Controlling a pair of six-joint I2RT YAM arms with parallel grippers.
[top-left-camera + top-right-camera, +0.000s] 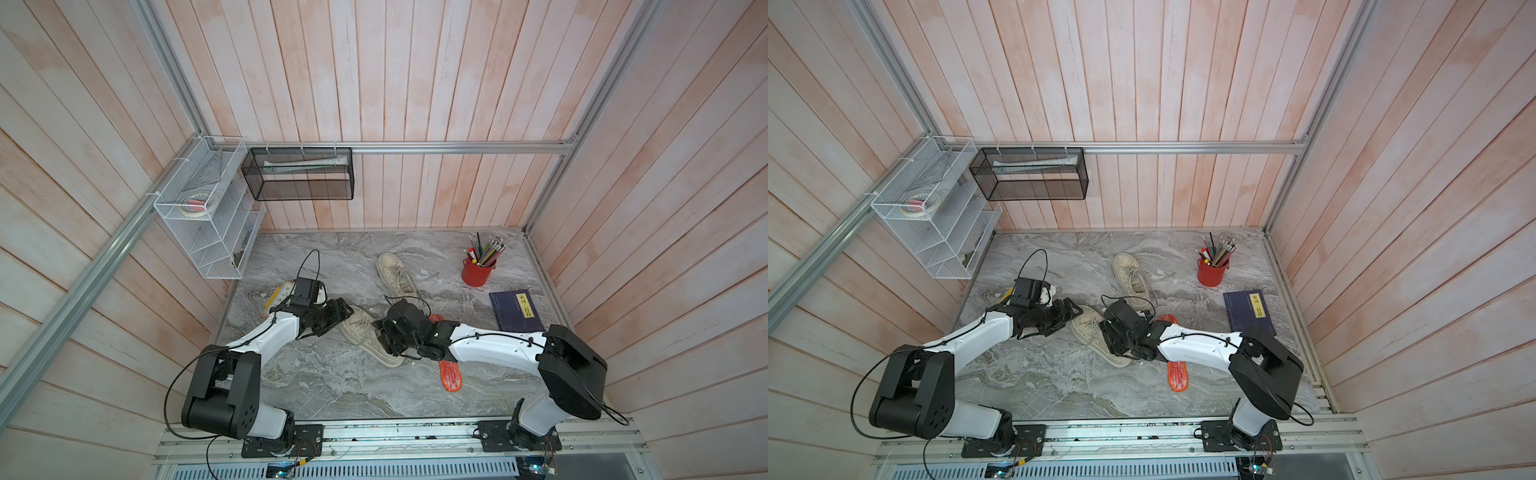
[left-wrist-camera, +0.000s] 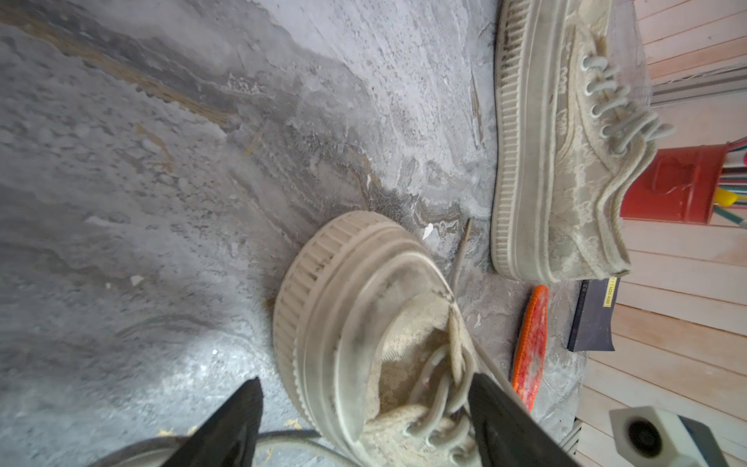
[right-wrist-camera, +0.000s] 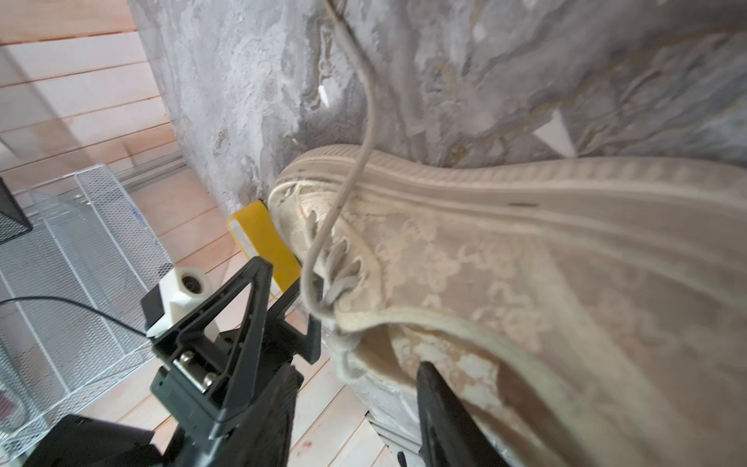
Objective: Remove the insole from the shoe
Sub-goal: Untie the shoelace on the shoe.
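Note:
A worn beige lace-up shoe point(image 1: 361, 332) point(image 1: 1088, 328) lies mid-table between my two arms. My left gripper point(image 2: 364, 412) point(image 1: 340, 311) is open, its fingers point(image 2: 497, 424) on either side of the laced toe point(image 2: 347, 307). One finger touches the laces and the other stands off the sole. My right gripper point(image 3: 355, 416) point(image 1: 386, 336) is open at the heel. Neither of its fingers point(image 3: 440, 404) is inside the shoe's mouth point(image 3: 485, 250) yet. An orange insole point(image 1: 452, 376) point(image 2: 531, 343) lies on the table beside the shoe, partly under my right arm.
A second beige shoe point(image 1: 395, 274) point(image 2: 558, 161) lies farther back. A red pencil cup point(image 1: 476, 270) and a blue book point(image 1: 515, 311) stand at the right. A yellow clock point(image 1: 278, 297) point(image 3: 262, 238) sits behind my left wrist. A white wire rack point(image 1: 212, 216) and a black mesh basket point(image 1: 299, 174) hang on the walls.

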